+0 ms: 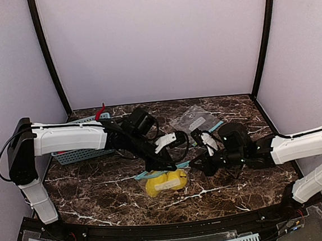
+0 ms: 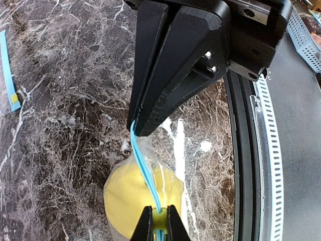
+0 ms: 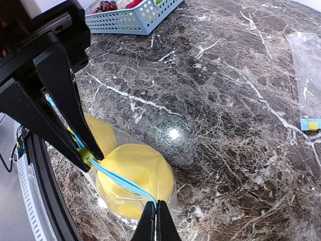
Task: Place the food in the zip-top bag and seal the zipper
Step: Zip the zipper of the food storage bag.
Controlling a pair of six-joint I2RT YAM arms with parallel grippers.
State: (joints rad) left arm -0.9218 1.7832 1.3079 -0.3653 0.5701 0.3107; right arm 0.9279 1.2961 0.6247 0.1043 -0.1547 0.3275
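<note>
Two yellow lemons (image 1: pixel 166 182) lie inside the clear zip-top bag (image 1: pixel 155 188) at the table's front middle. The bag's teal zipper (image 1: pixel 166 169) is stretched between both grippers. My left gripper (image 1: pixel 154 169) is shut on the zipper's yellow slider. My right gripper (image 1: pixel 192 164) is shut on the zipper's right end. In the left wrist view my gripper (image 2: pixel 159 221) pinches the zipper (image 2: pixel 143 165) over a lemon (image 2: pixel 128 196), with the right gripper's fingers (image 2: pixel 150 115) at the far end. In the right wrist view my gripper (image 3: pixel 155 216) pinches the zipper's end at the edge of the nearer lemon.
A second clear bag (image 1: pixel 197 117) lies behind the right gripper; it also shows in the right wrist view (image 3: pixel 308 70). A blue basket (image 1: pixel 79 154) with a red chili (image 1: pixel 99 112) stands at the back left. The table's black front edge (image 2: pixel 246 165) is close by.
</note>
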